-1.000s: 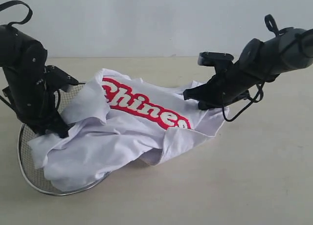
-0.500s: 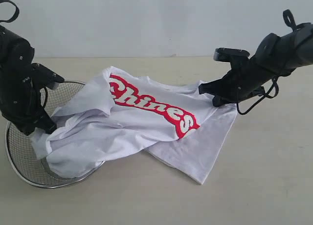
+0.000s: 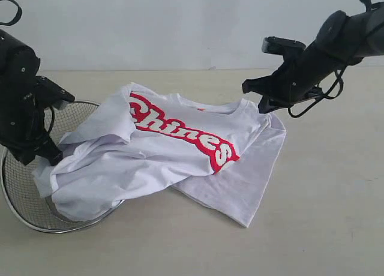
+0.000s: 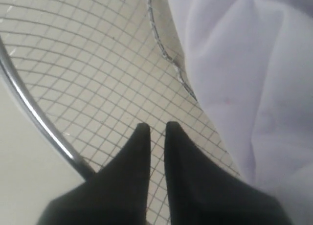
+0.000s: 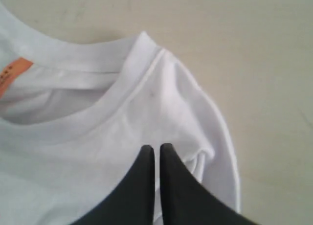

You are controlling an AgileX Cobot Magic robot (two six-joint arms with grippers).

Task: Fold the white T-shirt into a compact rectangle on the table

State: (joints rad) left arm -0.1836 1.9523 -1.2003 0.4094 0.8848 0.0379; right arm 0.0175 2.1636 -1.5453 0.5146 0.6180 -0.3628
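Observation:
The white T-shirt (image 3: 162, 162) with red lettering (image 3: 180, 132) lies stretched between the two arms, its left part draped over the wire basket. My right gripper (image 3: 262, 106) is shut and empty above the shirt's shoulder beside the collar. In the right wrist view the fingertips of this gripper (image 5: 157, 147) hover over the T-shirt (image 5: 98, 151), away from the orange neck tag (image 5: 12, 73). My left gripper (image 3: 53, 158) is shut at the shirt's left edge. The left wrist view has that gripper (image 4: 157, 126) over mesh, with the T-shirt (image 4: 254, 63) beside one finger.
A round wire-mesh basket (image 3: 24, 198) sits at the left edge under the shirt's lower part. Its rim (image 4: 29, 107) runs close by the left fingers. Bare table (image 5: 254, 49) lies to the right and in front of the shirt.
My right gripper rose and moved right, drawing the shirt out so its right side spread flat. The left arm and the basket shifted left.

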